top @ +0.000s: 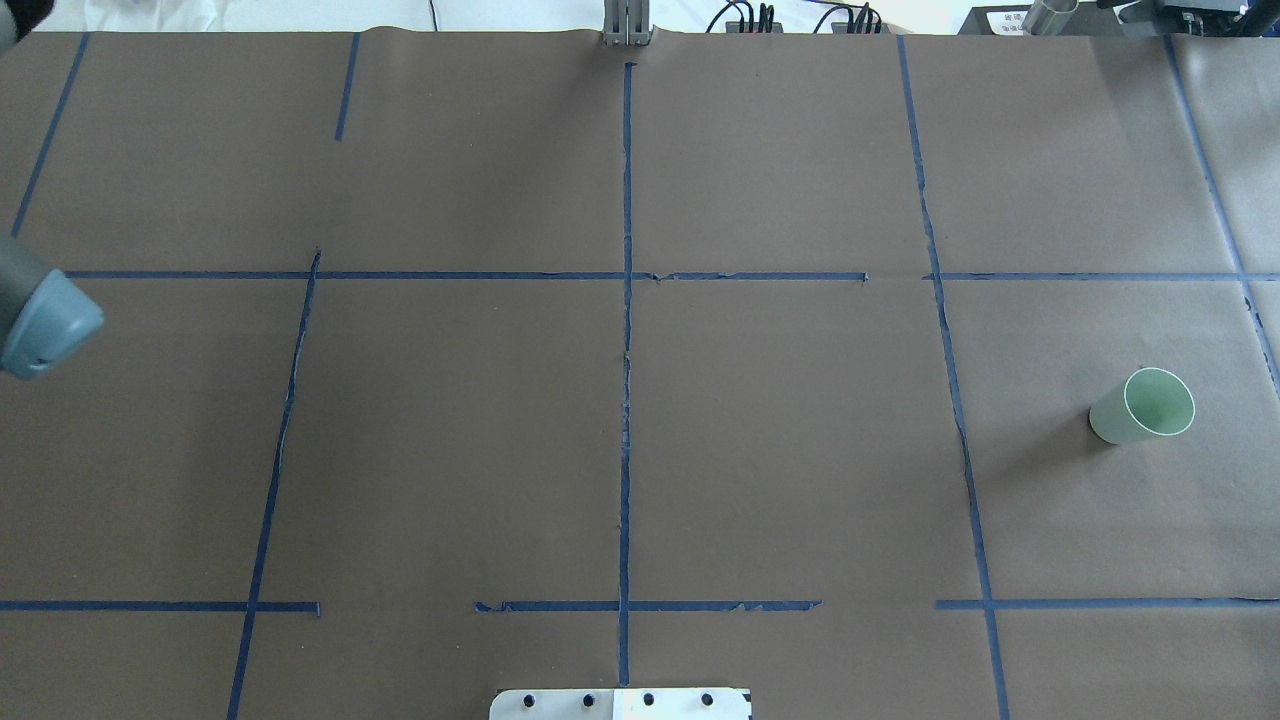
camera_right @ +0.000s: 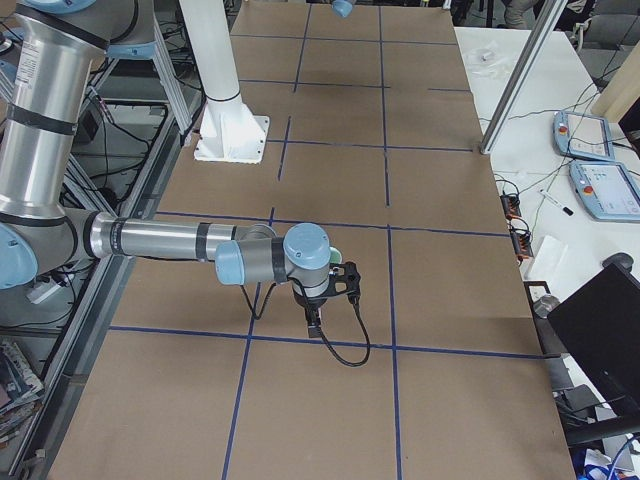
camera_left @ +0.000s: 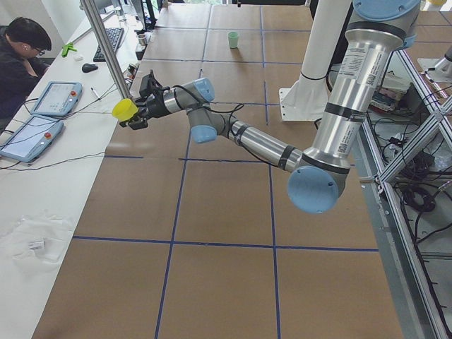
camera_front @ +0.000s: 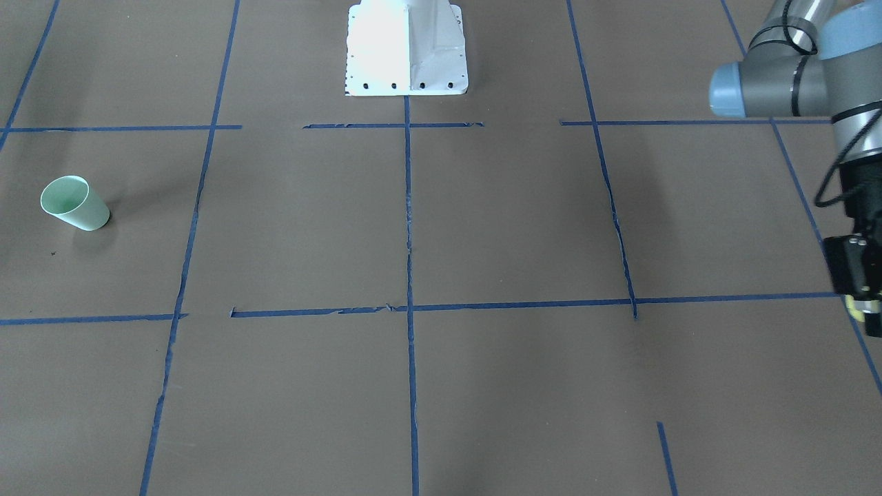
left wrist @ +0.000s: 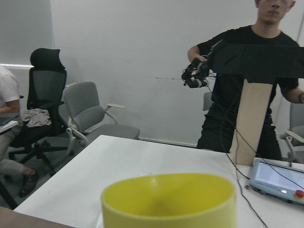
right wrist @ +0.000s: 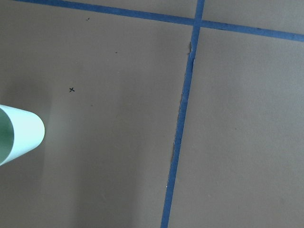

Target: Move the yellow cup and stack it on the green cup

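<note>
The yellow cup (camera_left: pixel 125 109) is held sideways in the air by my left gripper (camera_left: pixel 135 111), over the table near its operator-side edge. It fills the bottom of the left wrist view (left wrist: pixel 168 202). In the front view only a yellow sliver shows under the left gripper (camera_front: pixel 860 303) at the right edge. The green cup (top: pixel 1143 405) stands on the brown table on my right side and also shows in the front view (camera_front: pixel 74 203). My right gripper (camera_right: pixel 314 322) hangs low over the table near the green cup (right wrist: pixel 19 135). I cannot tell whether it is open or shut.
The white robot base (camera_front: pixel 406 48) stands at the middle of the table's back edge. A white side table (camera_left: pixel 42 183) with tablets and a metal post (camera_left: pixel 106 49) runs along the operator side. A seated operator (camera_left: pixel 21 56) and a standing person (left wrist: pixel 247 71) are there.
</note>
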Controlling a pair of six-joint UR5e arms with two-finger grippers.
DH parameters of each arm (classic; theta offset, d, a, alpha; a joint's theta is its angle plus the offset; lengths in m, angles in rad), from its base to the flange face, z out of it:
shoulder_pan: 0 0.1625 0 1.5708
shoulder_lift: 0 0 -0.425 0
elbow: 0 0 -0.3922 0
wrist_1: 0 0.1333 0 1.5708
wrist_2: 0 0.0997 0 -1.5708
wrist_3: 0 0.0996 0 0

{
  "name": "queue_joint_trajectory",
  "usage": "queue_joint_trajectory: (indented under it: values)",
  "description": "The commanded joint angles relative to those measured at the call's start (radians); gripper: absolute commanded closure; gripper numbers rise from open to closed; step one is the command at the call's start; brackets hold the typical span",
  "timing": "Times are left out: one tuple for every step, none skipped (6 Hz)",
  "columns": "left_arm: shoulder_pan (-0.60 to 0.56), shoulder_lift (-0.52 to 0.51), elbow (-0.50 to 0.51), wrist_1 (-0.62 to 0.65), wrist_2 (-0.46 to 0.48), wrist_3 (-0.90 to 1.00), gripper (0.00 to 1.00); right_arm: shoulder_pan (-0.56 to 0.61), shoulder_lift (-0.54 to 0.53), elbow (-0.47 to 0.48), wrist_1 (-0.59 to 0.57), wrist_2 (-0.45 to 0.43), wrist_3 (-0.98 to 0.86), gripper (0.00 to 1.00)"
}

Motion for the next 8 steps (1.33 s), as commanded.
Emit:
queue_joint_trajectory:
  values:
    - [0.159, -0.160, 0.005, 0.006, 0.031, 0.060, 0.51, 0.000, 0.016, 0.002, -0.002, 0.004, 0.001, 0.00]
    - [0.269, -0.196, 0.007, 0.011, 0.183, 0.053, 0.53, 0.000, 0.069, 0.005, -0.018, 0.004, 0.003, 0.00]
    - [0.398, -0.258, 0.054, 0.031, 0.443, 0.050, 0.54, -0.003, 0.108, -0.001, -0.052, 0.017, 0.009, 0.00]
    - [0.445, -0.342, 0.135, 0.038, 0.557, 0.044, 0.54, -0.003, 0.187, 0.003, -0.160, 0.042, 0.045, 0.00]
    - [0.479, -0.389, 0.219, 0.040, 0.646, -0.033, 0.54, -0.011, 0.264, 0.007, -0.234, 0.075, 0.058, 0.00]
    - [0.512, -0.459, 0.329, 0.039, 0.730, -0.063, 0.54, -0.040, 0.360, 0.020, -0.302, 0.086, 0.119, 0.00]
    - [0.552, -0.516, 0.383, 0.058, 0.795, -0.062, 0.54, -0.095, 0.458, 0.060, -0.394, 0.090, 0.228, 0.00]
    - [0.586, -0.561, 0.396, 0.143, 0.844, -0.094, 0.54, -0.159, 0.611, 0.083, -0.516, 0.090, 0.356, 0.00]
